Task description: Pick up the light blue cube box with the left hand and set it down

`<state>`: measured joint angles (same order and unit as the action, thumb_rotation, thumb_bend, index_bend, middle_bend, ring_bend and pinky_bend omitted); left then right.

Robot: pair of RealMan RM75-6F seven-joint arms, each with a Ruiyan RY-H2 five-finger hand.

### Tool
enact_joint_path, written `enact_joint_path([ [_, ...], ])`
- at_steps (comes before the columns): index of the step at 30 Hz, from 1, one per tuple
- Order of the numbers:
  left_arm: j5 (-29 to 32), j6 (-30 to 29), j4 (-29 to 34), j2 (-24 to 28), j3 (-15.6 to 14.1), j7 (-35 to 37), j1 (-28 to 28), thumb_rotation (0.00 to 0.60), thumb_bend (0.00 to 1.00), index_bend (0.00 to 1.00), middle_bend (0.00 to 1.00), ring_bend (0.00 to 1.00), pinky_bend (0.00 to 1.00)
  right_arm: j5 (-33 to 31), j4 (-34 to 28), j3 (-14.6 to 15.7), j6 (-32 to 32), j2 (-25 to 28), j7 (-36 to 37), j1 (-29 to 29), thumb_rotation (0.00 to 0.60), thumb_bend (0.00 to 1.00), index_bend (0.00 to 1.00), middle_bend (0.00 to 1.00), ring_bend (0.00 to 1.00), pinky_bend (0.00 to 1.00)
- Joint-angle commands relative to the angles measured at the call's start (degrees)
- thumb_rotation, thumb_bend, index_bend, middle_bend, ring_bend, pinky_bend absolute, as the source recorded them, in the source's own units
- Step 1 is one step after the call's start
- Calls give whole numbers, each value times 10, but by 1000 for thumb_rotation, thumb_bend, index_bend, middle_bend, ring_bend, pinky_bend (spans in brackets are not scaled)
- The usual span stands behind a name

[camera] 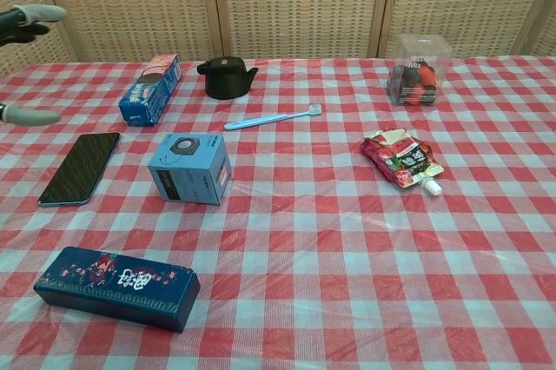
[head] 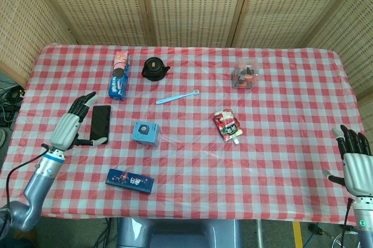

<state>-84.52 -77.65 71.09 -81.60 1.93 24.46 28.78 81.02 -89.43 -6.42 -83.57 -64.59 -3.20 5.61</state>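
Note:
The light blue cube box [head: 145,133] [camera: 189,168] stands on the checked tablecloth, left of centre, with a round dark print on its top face. Nothing touches it. My left hand [head: 74,125] hovers well to the box's left, beyond the black phone, fingers spread and empty. In the chest view only its fingertips [camera: 28,15] show at the left edge. My right hand [head: 355,162] is raised at the table's far right edge, fingers apart, holding nothing.
A black phone [head: 100,124] lies between my left hand and the box. A dark blue long box [head: 130,181] sits near the front edge. Further back are a biscuit pack [head: 119,74], black teapot [head: 154,68], blue toothbrush [head: 177,96], red pouch [head: 228,124] and clear container [head: 245,76].

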Motion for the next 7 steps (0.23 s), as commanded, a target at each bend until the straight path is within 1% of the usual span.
enact_joint_path([
  [1, 69, -36, 166, 111, -29, -192, -87, 600, 0, 0, 0, 0, 0, 5, -2, 2, -4, 2, 3, -2, 600, 0, 0, 0, 0, 0],
  [2, 78, -47, 190, 123, -33, -218, -101, 600, 0, 0, 0, 0, 0, 7, -3, 3, -5, 3, 5, -3, 600, 0, 0, 0, 0, 0],
  [4, 83, -68, 215, 134, -38, -242, -123, 600, 0, 0, 0, 0, 0, 10, -4, 4, -7, 5, 9, -4, 600, 0, 0, 0, 0, 0],
  [7, 80, -90, 223, 134, -43, -249, -149, 600, 0, 0, 0, 0, 0, 11, -4, 4, -10, 8, 16, -6, 600, 0, 0, 0, 0, 0],
])
